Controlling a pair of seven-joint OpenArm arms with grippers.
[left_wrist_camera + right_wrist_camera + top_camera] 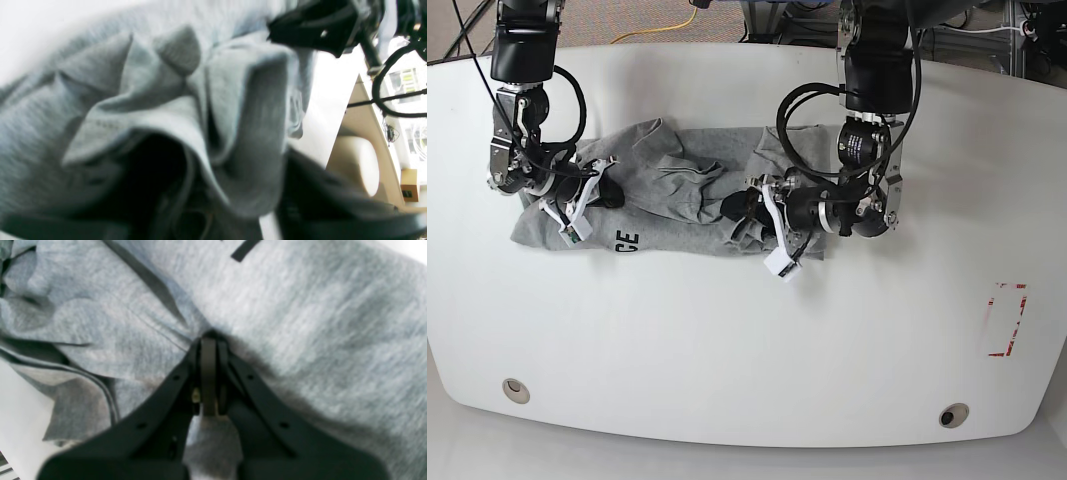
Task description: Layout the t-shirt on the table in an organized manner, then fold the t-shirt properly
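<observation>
The heather-grey t-shirt (677,190) lies bunched and wrinkled on the far left half of the white table (727,340), with dark lettering (628,241) near its front edge. My right gripper (599,190) is at the shirt's left end. In the right wrist view the right gripper (209,340) is shut on a pinched fold of the t-shirt (300,323). My left gripper (745,215) is buried in the shirt's right end. In the left wrist view, folds of the t-shirt (100,100) drape over its dark fingers (333,206) and hide the tips.
A red tape rectangle (1007,320) marks the table's right side. Two round grommet holes (516,388) (954,413) sit near the front edge. Black arm cables loop above the shirt's right end (792,110). A yellow cable (667,25) lies beyond the far edge.
</observation>
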